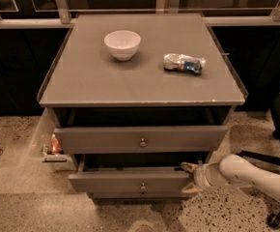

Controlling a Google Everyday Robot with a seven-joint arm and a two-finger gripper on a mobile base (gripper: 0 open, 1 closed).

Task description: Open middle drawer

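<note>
Grey cabinet (145, 88): rigid. The middle drawer (106, 181), under the top drawer (96, 139), stands partly drawn; judged stiff and fairly heavy, running on slides. Gripper (189, 178) at its right end, fingers spread wide. Knob (143, 186): small, probably slippery; the front's edge looks surer.
</note>
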